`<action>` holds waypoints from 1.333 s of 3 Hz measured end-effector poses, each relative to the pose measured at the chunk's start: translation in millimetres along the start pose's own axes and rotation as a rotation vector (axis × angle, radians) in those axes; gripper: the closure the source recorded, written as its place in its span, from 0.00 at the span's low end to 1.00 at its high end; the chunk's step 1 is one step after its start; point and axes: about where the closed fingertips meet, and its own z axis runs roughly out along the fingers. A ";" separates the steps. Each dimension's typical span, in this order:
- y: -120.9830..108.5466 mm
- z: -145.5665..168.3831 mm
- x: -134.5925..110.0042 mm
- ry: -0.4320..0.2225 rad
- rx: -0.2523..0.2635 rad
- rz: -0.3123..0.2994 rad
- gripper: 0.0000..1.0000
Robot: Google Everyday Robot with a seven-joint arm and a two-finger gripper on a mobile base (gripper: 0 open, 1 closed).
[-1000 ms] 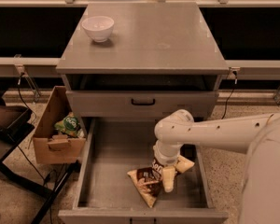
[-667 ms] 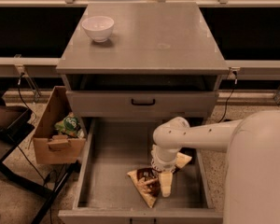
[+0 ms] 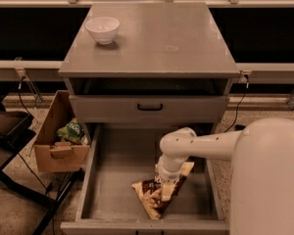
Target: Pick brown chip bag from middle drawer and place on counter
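Note:
The brown chip bag (image 3: 154,196) lies on the floor of the open middle drawer (image 3: 112,180), near its front right. It is dark brown with tan ends. My gripper (image 3: 167,189) reaches straight down from the white arm (image 3: 196,146) onto the bag's upper right part, and its fingers (image 3: 166,192) sit against the bag. The counter (image 3: 157,33) is the grey top of the cabinet, with a faint round mark near its right middle.
A white bowl (image 3: 103,29) stands at the counter's back left. A shut grey drawer front with a black handle (image 3: 150,107) sits above the open drawer. A cardboard box (image 3: 59,141) holding a green packet (image 3: 72,130) stands to the left on the floor.
The arm has swung left and lowered, bringing the gripper down further onto the bag. The bag has shifted slightly towards the drawer's middle.

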 end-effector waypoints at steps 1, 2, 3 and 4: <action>-0.2 1.5 -1.3 -0.007 -0.002 0.002 0.70; 0.0 -0.4 -1.8 -0.007 -0.002 0.002 0.99; 0.2 -2.3 -2.2 -0.007 -0.002 0.002 1.00; 12.0 -59.8 -21.9 0.014 0.063 -0.008 1.00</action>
